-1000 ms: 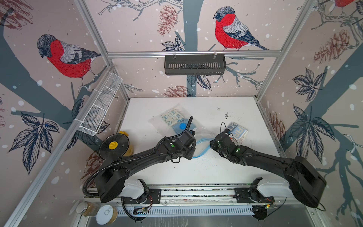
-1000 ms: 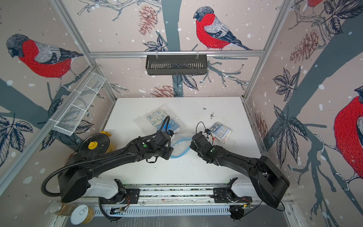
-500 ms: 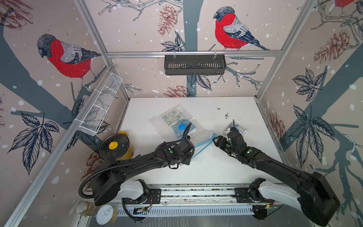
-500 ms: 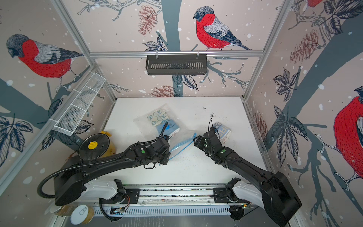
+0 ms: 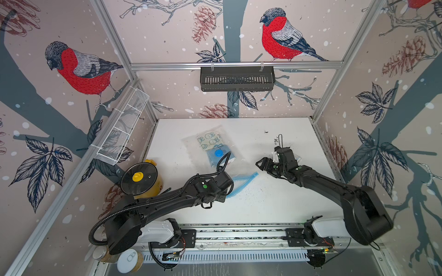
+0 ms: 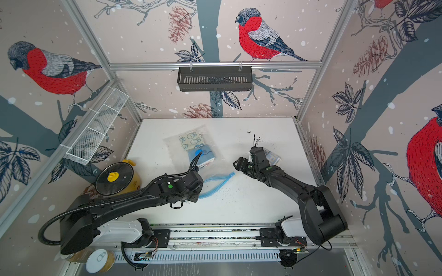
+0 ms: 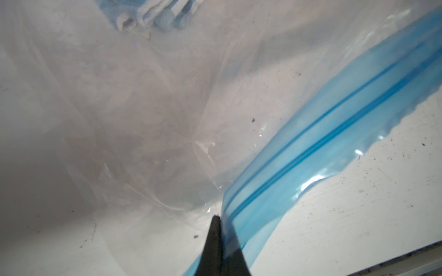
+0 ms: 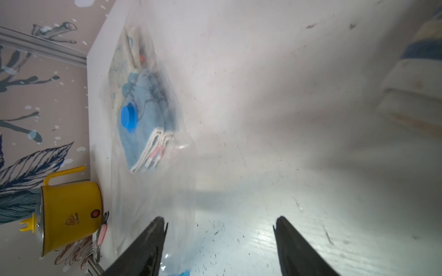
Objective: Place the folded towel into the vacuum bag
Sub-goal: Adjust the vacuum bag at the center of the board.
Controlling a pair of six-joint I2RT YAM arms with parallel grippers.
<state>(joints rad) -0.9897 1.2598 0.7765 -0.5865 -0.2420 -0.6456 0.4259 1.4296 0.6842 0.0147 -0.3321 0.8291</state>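
both arms are matte black, with bulky rounded shoulder housings and slimmer tapering links. the left arm [image 5: 167, 203] carries a ribbed black hose [image 5: 95, 229] looped from its shoulder, and a thin black cable [image 5: 222, 162] arcs off its wrist. a small green light [image 5: 204, 186] glows on its wrist housing; the right arm [image 5: 323, 184] shows green dots [image 5: 275, 166] too. each arm has a white base [image 5: 157, 230] on a black plate [image 5: 189, 239] fixed to a silver rail [image 5: 239, 233]. the right gripper [image 8: 219, 222] has black, wedge-shaped fingers [image 8: 143, 248].
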